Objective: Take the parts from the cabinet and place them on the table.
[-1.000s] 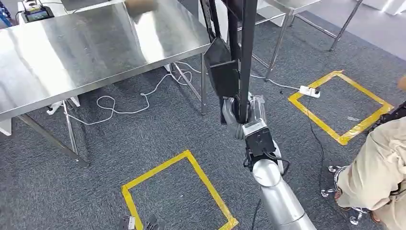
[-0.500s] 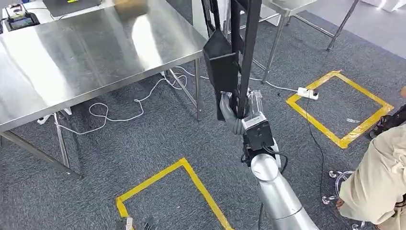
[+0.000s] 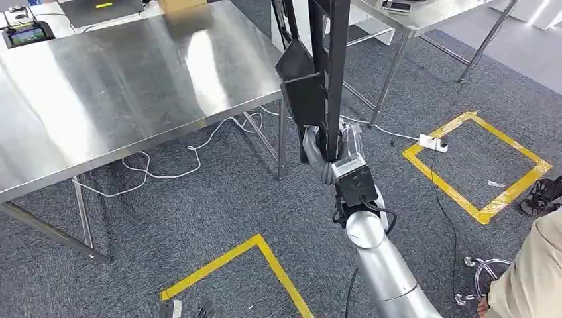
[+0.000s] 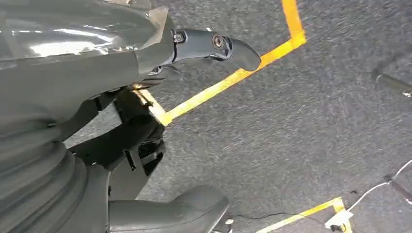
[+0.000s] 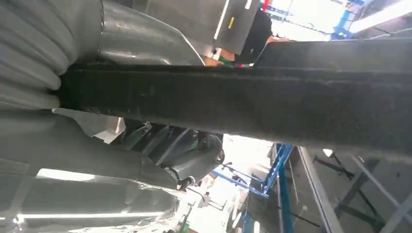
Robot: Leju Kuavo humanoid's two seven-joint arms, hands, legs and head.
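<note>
On the far left of the head view a small dark device (image 3: 25,33) with a lit screen sits at the back edge of the steel counter (image 3: 119,86), whose bare, shiny top runs across the upper left. A brown box (image 3: 180,4) rests at the counter's far rim. White cable (image 3: 173,173) loops on the grey carpet under the counter. Nearer the robot, yellow tape (image 3: 228,262) marks a square on the floor.

The left hand (image 4: 145,111) appears in its wrist view hanging above the carpet and a corner of yellow tape; its thumb and dark fingers (image 4: 221,48) stand apart with nothing between them.

Toward the middle, the part (image 3: 317,86), a long black metal frame with a flat dark plate fixed to its side, is held upright in the air just past the counter's right corner and above the floor, not resting on the counter. The right hand (image 3: 331,156) grips it low down, at the end of the silver right arm (image 3: 384,271); in the right wrist view the black bar (image 5: 243,104) crosses the hand with the fingers (image 5: 160,143) curled beneath it.

Further right, a second steel counter (image 3: 424,16) stands behind, a white power strip (image 3: 432,140) lies at the corner of another yellow tape square (image 3: 490,165), and at the lower right edge a person in beige clothing (image 3: 530,278) sits beside a chrome chair base (image 3: 487,271)
</note>
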